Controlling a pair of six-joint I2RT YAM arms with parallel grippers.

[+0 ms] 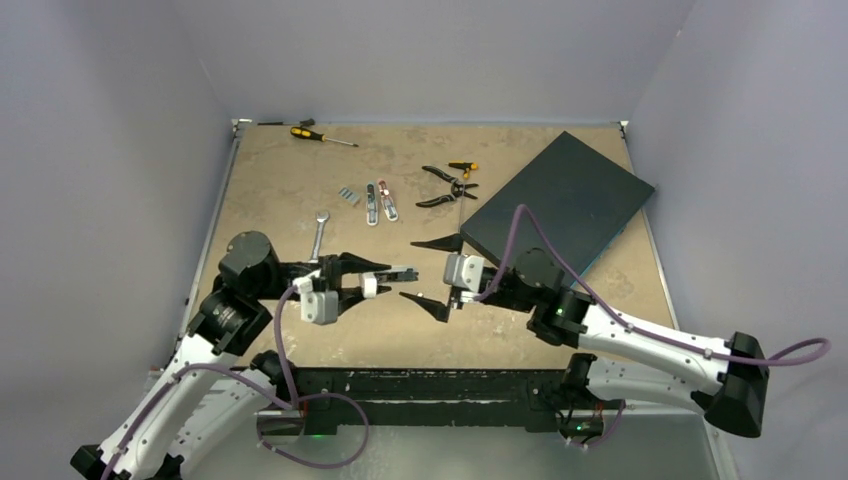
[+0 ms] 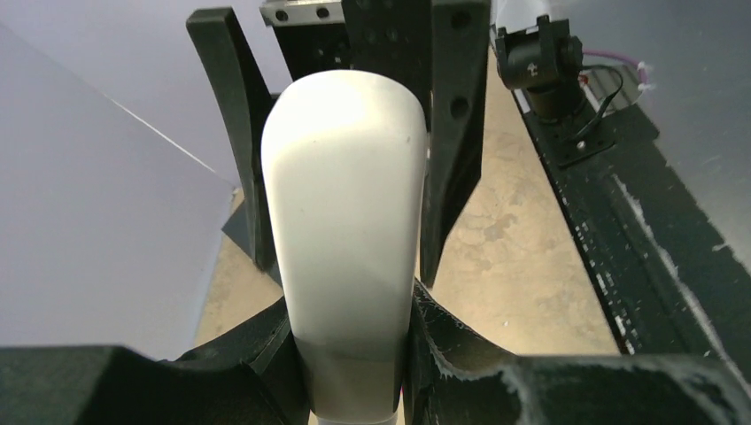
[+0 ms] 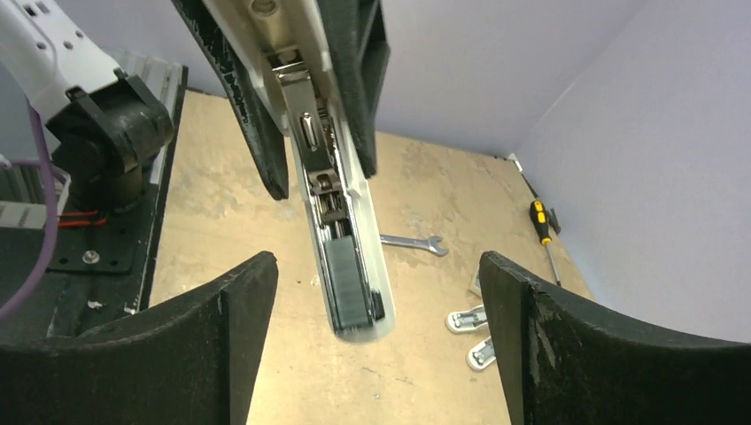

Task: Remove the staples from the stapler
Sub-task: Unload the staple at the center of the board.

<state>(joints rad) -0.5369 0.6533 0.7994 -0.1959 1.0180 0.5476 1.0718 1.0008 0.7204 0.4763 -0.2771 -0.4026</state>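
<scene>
left tool (image 1: 378, 279) pinches stapler (image 2: 341, 221), right tool (image 1: 434, 274) spread; only right wrist shows loaded staples (image 3: 350, 283).

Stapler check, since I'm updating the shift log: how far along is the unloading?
Done: the left gripper is shut on the white stapler, held opened up above the table. In hand: the right gripper stands open, fingers either side of its tip. Left: a staple strip sits in the opened stapler, not yet pulled. Grey strips lie on the table; their origin is unclear.
</scene>
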